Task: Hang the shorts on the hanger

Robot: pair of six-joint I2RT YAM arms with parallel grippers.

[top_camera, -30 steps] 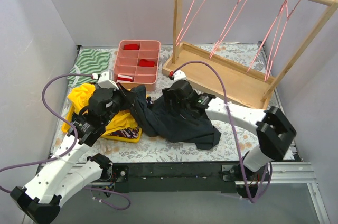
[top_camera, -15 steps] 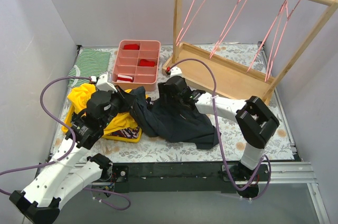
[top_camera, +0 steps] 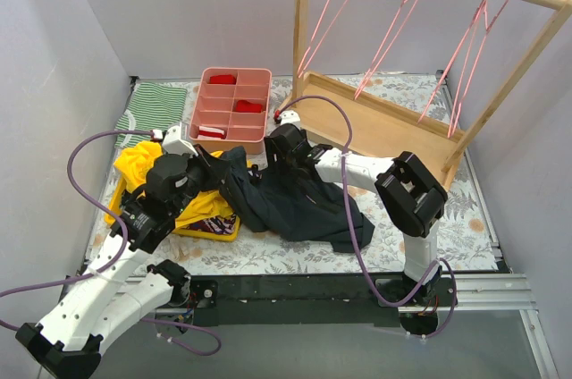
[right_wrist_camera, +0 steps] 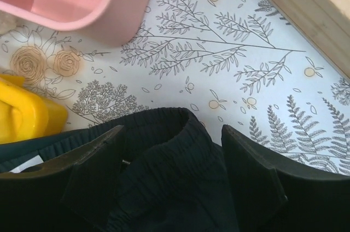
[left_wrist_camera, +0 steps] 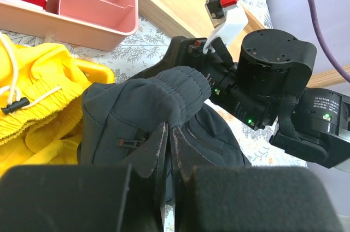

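- The left end effector (left_wrist_camera: 167, 150) has its two fingers pressed together on a raised fold of the shorts (left_wrist_camera: 142, 100). It sits just on the near side of the pink compartment tray (top_camera: 255, 90), by the tray's front wall.
- From the left wrist view the fold looks pinched between the fingers, though the contact itself is dark and hard to read.
- The right end effector (right_wrist_camera: 172, 150) is spread wide open. Its two fingers (right_wrist_camera: 93, 172) straddle the gathered elastic waistband of the shorts and are not closed on it.
- Seen from above, the right end effector (top_camera: 279, 151) is near the tray's front right corner, facing the left end effector (top_camera: 210, 164) across the bunched cloth.
- The shorts (top_camera: 299, 205) lie crumpled on the floral tabletop (top_camera: 384, 218), on the near side of the tray and spreading away to its right. They are dark navy to black.
- Four pink hangers (top_camera: 338, 8) hang on the rail of a wooden rack (top_camera: 375, 124), to the right of the tray and farther back, well apart from the shorts. None carries any cloth.
- A yellow garment (top_camera: 143, 164) is heaped to the near left of the tray, touching the left edge of the shorts.
- A green-and-white striped cloth (top_camera: 154, 104) lies just beside the tray's left wall.
- Some tray compartments hold red items.
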